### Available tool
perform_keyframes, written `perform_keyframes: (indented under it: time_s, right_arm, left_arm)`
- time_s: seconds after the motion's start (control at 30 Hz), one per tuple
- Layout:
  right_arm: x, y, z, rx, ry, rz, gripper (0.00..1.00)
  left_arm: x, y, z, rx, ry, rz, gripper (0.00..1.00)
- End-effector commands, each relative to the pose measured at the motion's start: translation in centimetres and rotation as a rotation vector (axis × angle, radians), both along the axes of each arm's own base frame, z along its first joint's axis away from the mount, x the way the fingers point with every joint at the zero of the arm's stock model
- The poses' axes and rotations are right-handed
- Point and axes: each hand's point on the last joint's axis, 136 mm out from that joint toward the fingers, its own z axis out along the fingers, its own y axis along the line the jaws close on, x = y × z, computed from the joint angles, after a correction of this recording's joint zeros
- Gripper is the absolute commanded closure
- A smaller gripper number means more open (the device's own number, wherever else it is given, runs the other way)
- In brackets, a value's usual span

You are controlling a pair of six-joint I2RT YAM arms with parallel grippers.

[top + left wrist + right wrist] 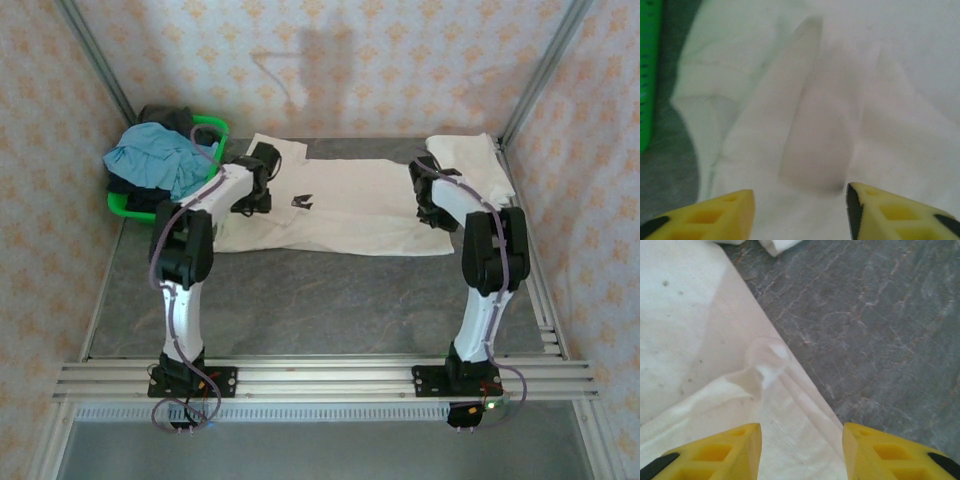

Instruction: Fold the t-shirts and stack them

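Evidently open, the left hand (800, 210) and right hand (801, 450) hover at the nine and three o'clock edges of the graphic t-shirt (350, 215), spread flat on the counter (320, 300); uneven pinches might skew the fold.

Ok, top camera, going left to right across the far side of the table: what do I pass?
First the green basket holding the light blue garment → left gripper → spread cream t-shirt with the black graphic → right gripper → folded cream t-shirt.
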Motion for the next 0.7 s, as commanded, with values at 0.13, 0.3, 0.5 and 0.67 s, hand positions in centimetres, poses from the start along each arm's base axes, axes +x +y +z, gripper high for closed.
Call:
perform_keyframes:
  time_s: [0.13,0.3,0.5,0.67]
  right_arm:
    - [-2.6,4.5,1.3,0.121,-0.118,0.104,0.47]
    - [-4.1,5.3,-1.9,0.142,-0.052,0.095,0.48]
    - [-6.2,3.3,-4.3,0.141,0.006,-0.003,0.52]
    - [-7.3,2.4,-5.1,0.210,-0.004,-0.063,0.62]
  left_arm:
    - [-5.4,1.3,1.7,-0.073,-0.063,0.047,0.39]
    - [-8.1,2.3,-3.0,-0.095,0.010,0.097,0.39]
    - [-8.5,4.1,-5.8,-0.126,0.053,0.159,0.64]
    - [-9.3,5.8,-5.5,-0.138,0.032,0.217,0.98]
